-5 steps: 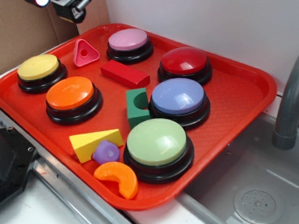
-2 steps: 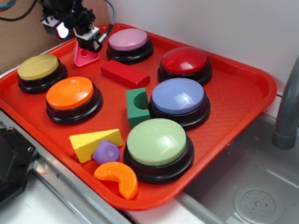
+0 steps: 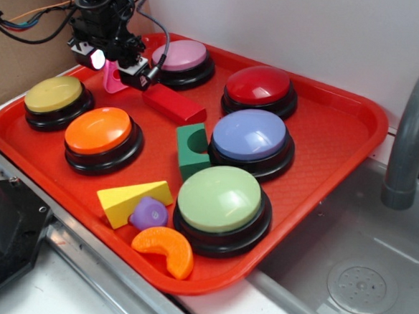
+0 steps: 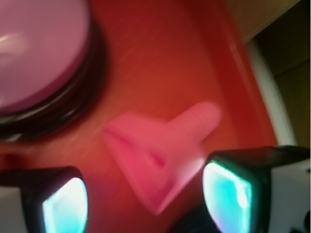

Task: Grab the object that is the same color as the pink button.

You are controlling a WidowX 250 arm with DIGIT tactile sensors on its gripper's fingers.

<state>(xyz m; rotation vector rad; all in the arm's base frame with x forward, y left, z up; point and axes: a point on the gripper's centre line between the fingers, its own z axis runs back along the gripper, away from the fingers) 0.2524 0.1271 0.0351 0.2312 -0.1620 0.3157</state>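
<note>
Since the earlier frames the hand (image 3: pixel 114 58) had come down from the upper left of the frame and stood low over the pink triangle (image 4: pixel 158 162). At the bottom of the wrist view its fingers (image 4: pixel 63 196) were apart, one on each side of the triangle and not yet clamped on it. Beyond, at upper left, sat the pink button (image 4: pixel 36 48) on the red tray (image 4: pixel 160 58). A grasp looked close.
</note>
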